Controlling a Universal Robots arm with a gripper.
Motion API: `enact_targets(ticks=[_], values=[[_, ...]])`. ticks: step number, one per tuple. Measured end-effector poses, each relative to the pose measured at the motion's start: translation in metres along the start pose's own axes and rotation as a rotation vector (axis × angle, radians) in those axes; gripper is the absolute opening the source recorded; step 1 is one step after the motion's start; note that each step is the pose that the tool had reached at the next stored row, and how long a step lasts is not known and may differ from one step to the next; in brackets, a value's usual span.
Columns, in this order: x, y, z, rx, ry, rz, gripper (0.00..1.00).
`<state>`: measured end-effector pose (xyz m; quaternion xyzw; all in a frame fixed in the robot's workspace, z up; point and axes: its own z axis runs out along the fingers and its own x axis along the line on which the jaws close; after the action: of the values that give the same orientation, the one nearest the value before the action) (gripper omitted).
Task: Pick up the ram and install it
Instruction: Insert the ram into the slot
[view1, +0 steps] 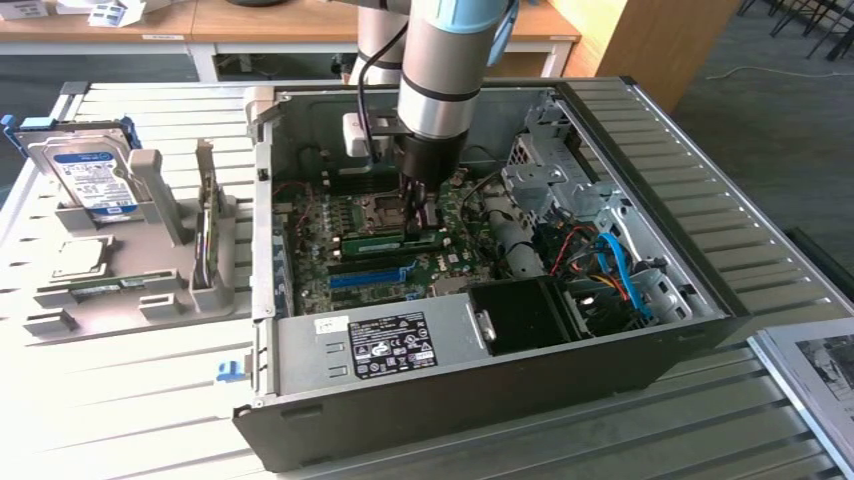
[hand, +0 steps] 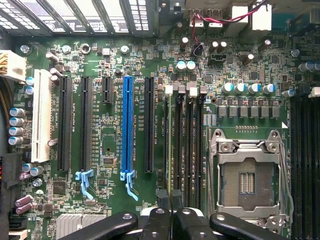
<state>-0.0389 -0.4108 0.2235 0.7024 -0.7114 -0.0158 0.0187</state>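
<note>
While a box-like hard drive with a blue-white label (view1: 88, 180) is standing in a grey holder (view1: 127, 300) at the exterior view's left, an open black computer case (view1: 534, 390) is lying beside it on the slatted tabletop (view1: 120, 410). Inside, the long green ram stick (view1: 375, 241) is sitting on the green motherboard (view1: 318, 215), and the pincer (view1: 426, 222) is hanging at its end toward the exterior view's right, black fingers (hand: 157, 225) together; whether they are pinching it is unclear.

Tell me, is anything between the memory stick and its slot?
Nothing visible. The gripper holds the memory stick low at the slots, beside the empty processor socket.
</note>
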Motion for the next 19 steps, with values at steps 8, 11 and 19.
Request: enact_targets(ticks=[8,11,19], values=[[0.0002,0.0000,0.0000,0.0000,-0.0001,0.000,0.25],[0.0002,0.0000,0.0001,0.0001,-0.0001,0.000,0.25],[0.0002,0.0003,-0.0062,0.0000,-0.0001,0.000,0.25]])
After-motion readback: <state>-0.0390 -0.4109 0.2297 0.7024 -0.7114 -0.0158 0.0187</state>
